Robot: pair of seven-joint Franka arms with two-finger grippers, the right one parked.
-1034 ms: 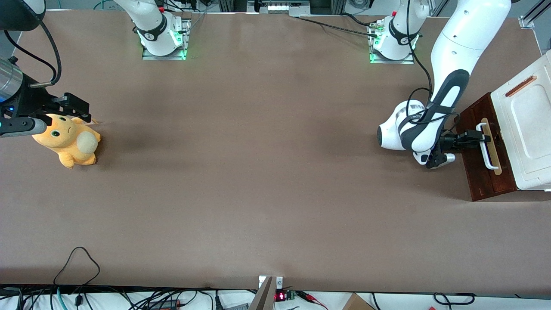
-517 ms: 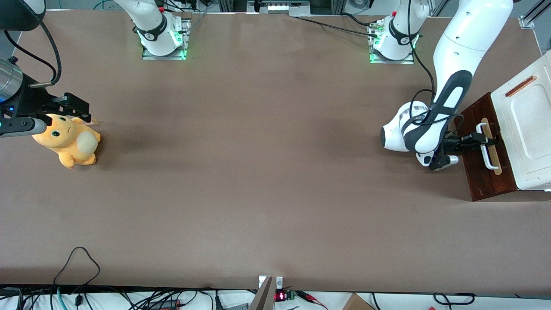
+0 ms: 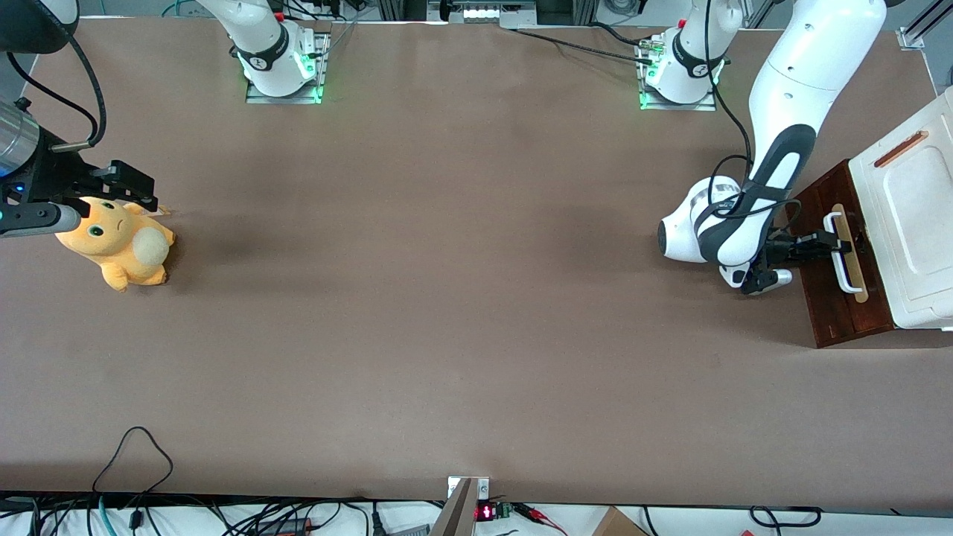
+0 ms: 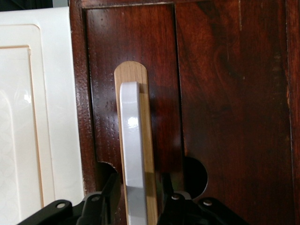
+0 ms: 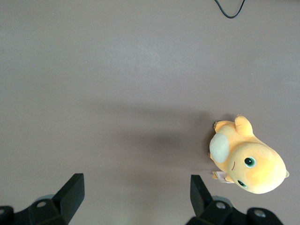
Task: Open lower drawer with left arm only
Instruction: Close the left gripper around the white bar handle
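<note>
Gripper straddling the drawer handle

Now the left arm (image 3: 782, 112) reaches down at its own end of the table (image 3: 447, 298), its rounded wrist low over the surface in front of the cabinet (image 3: 912, 223). The gripper (image 3: 832, 244) points at the lower drawer (image 3: 837, 313) and sits level with the white handle (image 3: 843, 257). In the left wrist view the gripper (image 4: 137, 199) has one black finger (image 4: 110, 190) on each side of the handle (image 4: 131, 140), so the loop and its pale wood strip (image 4: 140, 75) run between them. The fingers stand narrowly apart, close against the handle's sides; whether they actually press on it cannot be told.

The drawer front is dark reddish-brown and glossy, and it faces the middle of the table. It lies at the table's edge toward the working arm, under the white top panel (image 3: 908, 186) with its copper-coloured slot (image 3: 901, 149). How far the drawer stands out from the cabinet cannot be judged. Two dark round notches show in the wood beside the fingers in the wrist view.

Toward the parked arm's end of the table lies an orange plush toy (image 3: 119, 246), well apart from the drawer; it also shows in the right wrist view (image 5: 246, 161).
</note>
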